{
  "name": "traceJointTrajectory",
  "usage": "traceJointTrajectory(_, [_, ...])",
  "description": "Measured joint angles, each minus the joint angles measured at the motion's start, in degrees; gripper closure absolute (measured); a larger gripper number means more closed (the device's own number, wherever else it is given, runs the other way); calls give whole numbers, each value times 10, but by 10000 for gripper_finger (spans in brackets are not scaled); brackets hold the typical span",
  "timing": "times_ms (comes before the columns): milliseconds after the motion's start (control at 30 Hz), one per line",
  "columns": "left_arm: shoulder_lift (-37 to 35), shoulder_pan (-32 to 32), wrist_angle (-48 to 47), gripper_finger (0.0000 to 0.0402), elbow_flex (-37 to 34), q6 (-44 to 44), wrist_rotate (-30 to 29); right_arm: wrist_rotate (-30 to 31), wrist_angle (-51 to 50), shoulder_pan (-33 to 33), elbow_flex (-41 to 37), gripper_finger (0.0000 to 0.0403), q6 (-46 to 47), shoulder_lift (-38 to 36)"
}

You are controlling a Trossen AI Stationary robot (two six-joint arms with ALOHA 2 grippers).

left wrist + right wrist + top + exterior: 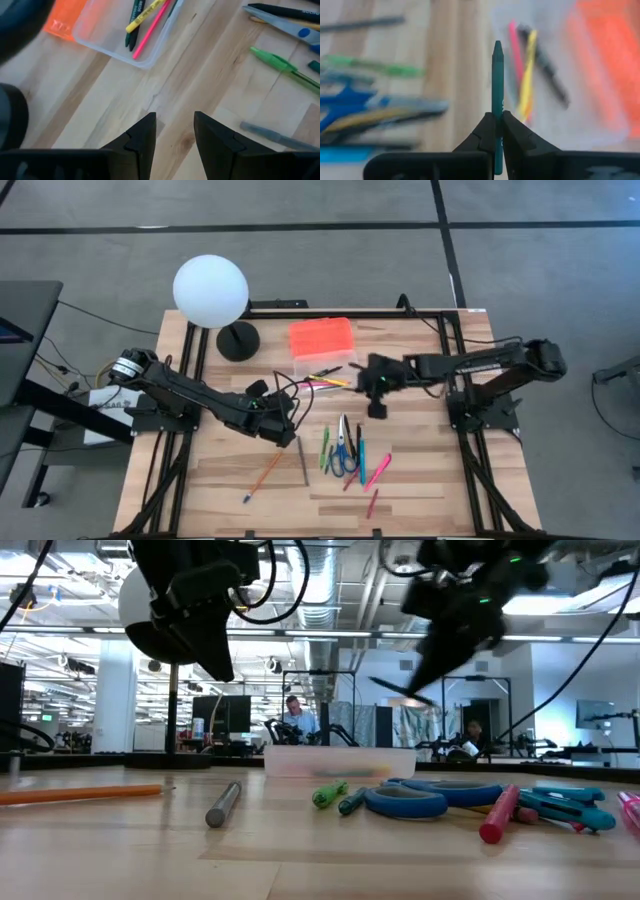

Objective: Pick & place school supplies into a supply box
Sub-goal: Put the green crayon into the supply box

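My right gripper (495,131), jaws pinching a light, stiff, probably slippery teal pencil (497,82) mid-shaft, nears the supply box (322,366).

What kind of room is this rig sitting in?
Probably an open lab or workshop: exposed ceiling ducts, monitors and people at benches behind the wooden table, on a grey concrete floor.

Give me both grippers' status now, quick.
Left gripper: open, holding nothing, above bare table near the supply box.
Right gripper: shut on a dark green pencil, close to the supply box.
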Motion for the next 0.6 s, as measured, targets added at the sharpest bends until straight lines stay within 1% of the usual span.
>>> traceJointTrajectory(133, [0, -4, -2, 274, 0, -22, 3, -7, 8, -31, 36, 401, -50, 56])
traceJointTrajectory(267, [0, -14, -3, 274, 0, -43, 2, -16, 9, -57, 78, 401, -76, 114])
traceJointTrajectory(600, [0, -32, -7, 275, -12, -101, -10, -16, 0, -91, 194, 399, -175, 238])
